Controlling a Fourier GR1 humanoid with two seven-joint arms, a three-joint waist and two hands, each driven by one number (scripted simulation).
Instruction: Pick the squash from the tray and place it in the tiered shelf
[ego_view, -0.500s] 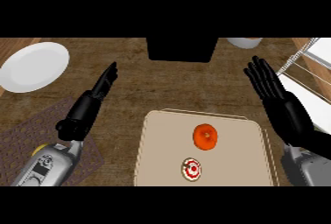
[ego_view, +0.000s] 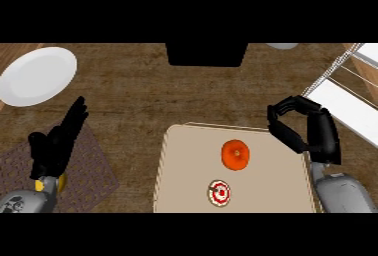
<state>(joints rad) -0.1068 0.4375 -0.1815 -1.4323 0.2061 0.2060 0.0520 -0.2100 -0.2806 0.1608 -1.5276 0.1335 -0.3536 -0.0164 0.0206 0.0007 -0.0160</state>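
Squash (ego_view: 235, 154) — round, orange — lies on flat beige tray (ego_view: 184, 165); right robot hand (ego_view: 289, 125) curled empty, left robot hand (ego_view: 59, 140) straight.

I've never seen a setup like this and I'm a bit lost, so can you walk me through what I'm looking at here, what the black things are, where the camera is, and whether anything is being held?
The camera sits at a humanoid robot's head and looks steeply down at a wooden kitchen counter. The two black shapes are its hands on grey forearms, coming in from the lower edge. The left hand is at the left, fingers straight, over a dark mat. The right hand is at the right, fingers curled, by the far right corner of a beige tray. Neither hand holds anything.

On the tray lie an orange squash and a small round red and white item. A white plate lies at the upper left, a dark box at the top, and a white tiered shelf with wire sides at the right.
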